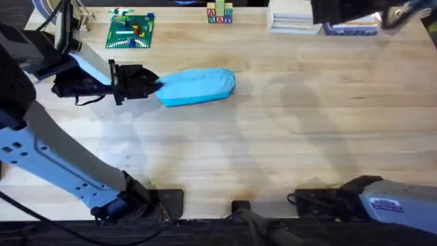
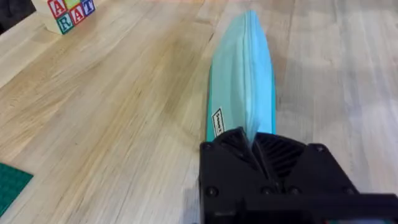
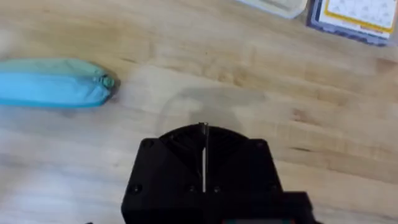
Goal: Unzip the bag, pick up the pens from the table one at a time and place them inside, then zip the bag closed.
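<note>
One bag (image 1: 197, 86) lay on the table (image 1: 287, 137); my left gripper (image 1: 151, 84) was clamped on its end. I held my right gripper (image 3: 204, 140) closed on nothing, the bag well beyond its jaws.

The large light-coloured wooden table (image 1: 273, 143) with plank grain carried a soft light-blue oblong fabric bag (image 1: 198, 86), which lay on its side left of the middle. Along the far edge sat a green studded building-brick baseplate with small coloured bricks (image 1: 130, 31), a stack of lettered wooden blocks (image 1: 219, 14) and a white plastic box beside a blue-edged plastic case.
</note>
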Robot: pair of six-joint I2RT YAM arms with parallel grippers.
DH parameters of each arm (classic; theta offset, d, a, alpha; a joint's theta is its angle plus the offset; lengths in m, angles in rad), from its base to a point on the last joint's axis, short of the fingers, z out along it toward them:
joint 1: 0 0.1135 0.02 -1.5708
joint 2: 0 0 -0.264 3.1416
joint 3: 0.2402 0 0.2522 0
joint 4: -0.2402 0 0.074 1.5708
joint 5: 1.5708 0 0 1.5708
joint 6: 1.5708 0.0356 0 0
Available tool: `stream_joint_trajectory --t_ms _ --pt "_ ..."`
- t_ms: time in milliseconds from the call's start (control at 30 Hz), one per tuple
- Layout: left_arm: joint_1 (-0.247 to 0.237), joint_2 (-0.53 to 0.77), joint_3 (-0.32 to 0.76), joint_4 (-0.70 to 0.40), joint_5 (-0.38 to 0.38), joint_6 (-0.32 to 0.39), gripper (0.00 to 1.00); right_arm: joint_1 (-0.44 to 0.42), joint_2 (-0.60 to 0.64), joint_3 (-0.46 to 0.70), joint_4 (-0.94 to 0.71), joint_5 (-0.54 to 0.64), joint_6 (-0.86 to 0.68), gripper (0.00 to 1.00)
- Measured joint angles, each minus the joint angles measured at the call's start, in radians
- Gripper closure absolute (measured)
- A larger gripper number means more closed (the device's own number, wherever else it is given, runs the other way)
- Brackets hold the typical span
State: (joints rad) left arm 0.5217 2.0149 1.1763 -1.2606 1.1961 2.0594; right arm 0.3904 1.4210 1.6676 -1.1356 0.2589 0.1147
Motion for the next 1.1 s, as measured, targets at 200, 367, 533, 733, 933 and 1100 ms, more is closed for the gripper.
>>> stream_joint_trajectory --t_ms 200,367,533,733,933,1100 --pt "0.000 0.000 0.000 0.000 0.000 0.000 0.959 0.000 -0.089 0.000 -0.163 -0.037 0.043 0.573" --pt "0.000 0.000 0.000 0.000 0.000 0.000 0.959 0.000 -0.106 0.000 -0.271 -0.047 0.121 0.013" --pt "0.000 0.000 0.000 0.000 0.000 0.000 0.959 0.013 -0.105 0.000 -0.291 -0.050 0.160 0.005" --pt "0.000 0.000 0.000 0.000 0.000 0.000 0.959 0.048 -0.148 -0.042 -0.261 -0.053 0.194 0.005" --pt "0.000 0.000 0.000 0.000 0.000 0.000 0.959 0.060 -0.346 -0.251 -0.121 -0.086 0.215 0.005" --pt "0.000 0.000 0.000 0.000 0.000 0.000 0.959 0.061 -0.435 -0.377 -0.031 -0.149 0.214 0.005"
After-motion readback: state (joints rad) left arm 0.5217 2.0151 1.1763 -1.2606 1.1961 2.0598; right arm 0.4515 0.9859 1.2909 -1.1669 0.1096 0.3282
